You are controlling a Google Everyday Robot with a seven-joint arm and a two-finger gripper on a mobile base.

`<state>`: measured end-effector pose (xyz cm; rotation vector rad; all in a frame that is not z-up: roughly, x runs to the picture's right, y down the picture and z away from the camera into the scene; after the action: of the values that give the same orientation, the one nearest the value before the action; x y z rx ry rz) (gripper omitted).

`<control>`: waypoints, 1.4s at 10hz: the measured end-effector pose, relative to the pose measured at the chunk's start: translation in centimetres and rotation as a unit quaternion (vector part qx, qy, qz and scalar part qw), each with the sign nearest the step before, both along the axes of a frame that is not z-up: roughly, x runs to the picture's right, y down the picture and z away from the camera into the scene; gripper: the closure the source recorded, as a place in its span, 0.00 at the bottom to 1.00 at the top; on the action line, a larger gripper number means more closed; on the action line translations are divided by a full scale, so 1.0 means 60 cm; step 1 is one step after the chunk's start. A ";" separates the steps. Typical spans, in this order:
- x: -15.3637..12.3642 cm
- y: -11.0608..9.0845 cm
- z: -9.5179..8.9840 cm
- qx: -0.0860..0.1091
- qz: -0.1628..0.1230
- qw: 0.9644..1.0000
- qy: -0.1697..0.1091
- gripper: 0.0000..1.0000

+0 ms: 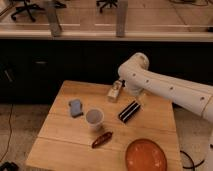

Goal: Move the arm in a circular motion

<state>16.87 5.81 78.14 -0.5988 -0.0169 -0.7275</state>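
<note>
The white arm (165, 90) reaches in from the right over the far side of a wooden table (60, 145). Its rounded joint (134, 70) stands above the table's back edge. The gripper (135, 96) hangs below that joint, high above the table near the far end of a black rectangular object (129, 111) and right of a small tan object (115, 92). The arm's body hides much of the gripper.
On the table lie a blue-grey pad (75, 107), a white cup (94, 118), a brown elongated item (102, 140) and an orange plate (146, 156). A dark counter front (60, 60) runs behind the table. Cables lie on the floor at left and right.
</note>
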 end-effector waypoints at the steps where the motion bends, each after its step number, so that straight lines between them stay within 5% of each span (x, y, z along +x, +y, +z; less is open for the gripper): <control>1: 0.000 0.000 0.000 0.000 -0.001 1.000 0.000 0.20; 14: 0.001 0.000 0.000 -0.005 -0.048 0.999 -0.025 0.20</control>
<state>16.92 5.82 78.15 -0.5946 -0.0379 -0.8349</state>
